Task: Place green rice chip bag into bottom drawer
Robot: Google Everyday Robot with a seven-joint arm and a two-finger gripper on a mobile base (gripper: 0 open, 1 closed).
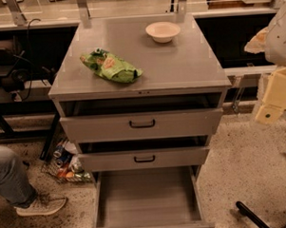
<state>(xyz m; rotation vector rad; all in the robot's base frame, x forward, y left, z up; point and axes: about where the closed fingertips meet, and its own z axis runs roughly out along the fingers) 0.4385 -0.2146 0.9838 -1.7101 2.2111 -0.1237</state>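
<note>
The small, crinkled, bright green rice chip bag (111, 66) lies on the left part of the flat grey metal worktop (179, 62), near its front edge. It is well apart from the round cream bowl (162, 31) at the far side. The pale yellow tool (269, 111) hangs to the right of the cabinet, higher than the worktop and far from the bag. I cannot tell if it is apart or together. The job now, I think, is picking up the bag. To do it well, the tool should come down on the bag's puffy middle and squeeze softly, because a thin bag can slip. The deep grey bottom drawer (146, 196) is pulled out wide, and its floor has nothing on it. The bowl looks empty too.
</note>
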